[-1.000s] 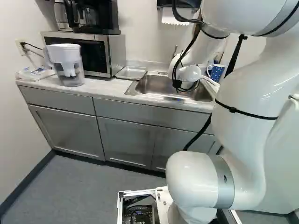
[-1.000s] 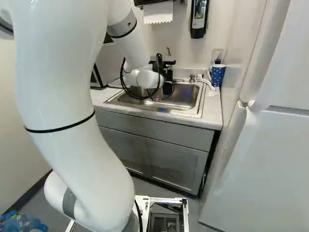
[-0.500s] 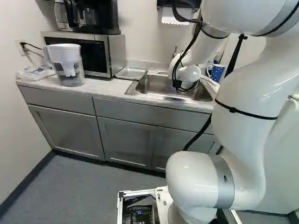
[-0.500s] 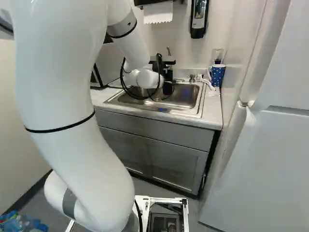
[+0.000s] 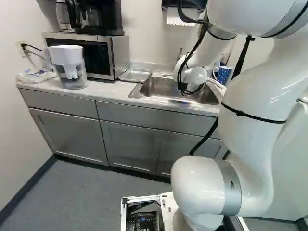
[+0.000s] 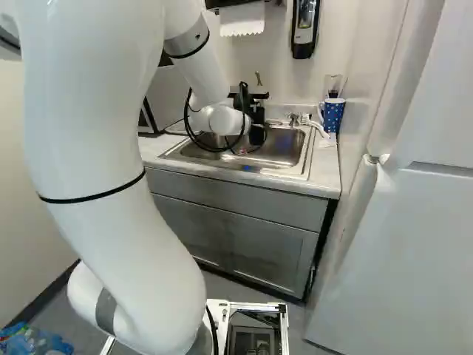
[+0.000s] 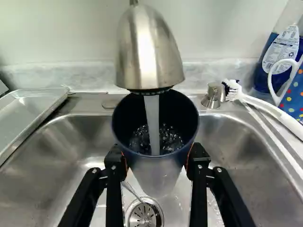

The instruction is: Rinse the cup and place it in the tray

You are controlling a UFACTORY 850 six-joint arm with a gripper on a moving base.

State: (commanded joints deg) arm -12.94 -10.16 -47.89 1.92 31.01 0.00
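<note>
Cup [image 7: 156,174] in the hand [image 7: 157,158], squeezed from both sides, mouth up under the running faucet [image 7: 147,52]. Could slip through a wet grip as heavier with water [image 7: 152,120]; could bump the faucet if raised straight up, or, if carried undrained, spill onto the table [image 5: 108,90] before reaching the tray [image 7: 35,111] beside the sink [image 7: 47,165].

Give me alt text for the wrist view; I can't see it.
Water runs from a metal faucet into a dark-lined cup held in the end effector over a stainless steel sink. Beside the sink are a metal tray, a white-handled brush and a polka-dot mug.
</note>
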